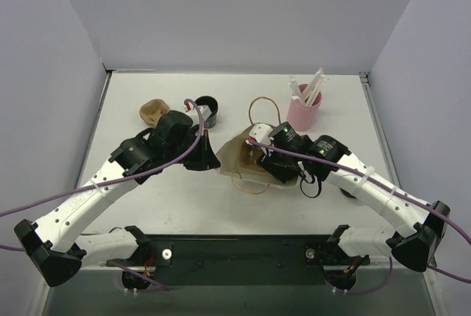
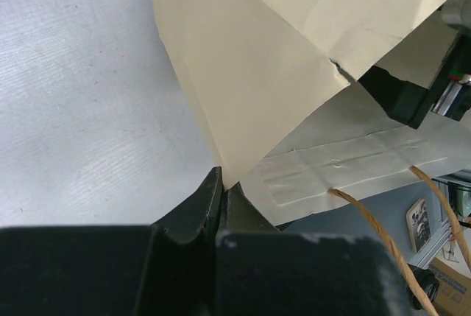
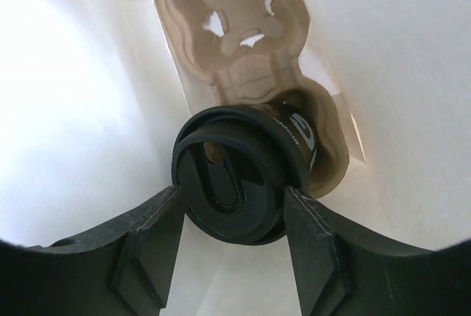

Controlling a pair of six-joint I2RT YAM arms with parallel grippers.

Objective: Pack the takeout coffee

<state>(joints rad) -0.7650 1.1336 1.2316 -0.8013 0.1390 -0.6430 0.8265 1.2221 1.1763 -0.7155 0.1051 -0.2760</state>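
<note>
The paper bag (image 1: 237, 155) stands upright near the middle of the table (image 1: 176, 205), with its mouth open upward. The left gripper (image 2: 223, 183) is clenched on the bag's edge; in the left wrist view the two black fingers meet on the cream paper and pinch it. A twine handle (image 2: 368, 220) hangs just beside this edge.

The right gripper (image 3: 232, 192) is reached into the bag. In the right wrist view a pulp cup carrier (image 3: 235, 6) lies inside, and a coffee cup (image 3: 221, 146) with a black lid sits in the carrier's nearer pocket. The farther pocket is without cup. The two fingers (image 3: 158, 242) stand one on each side of the lid and seem to touch its rim, but I cannot tell if they truly grasp it or only frame it.

Outside the bag, at the far side of the table, a pink cup (image 1: 303, 113) holds white sticks. To the left stand a second pulp carrier (image 1: 153, 112) and another black-lidded cup (image 1: 207, 104), near each other
</note>
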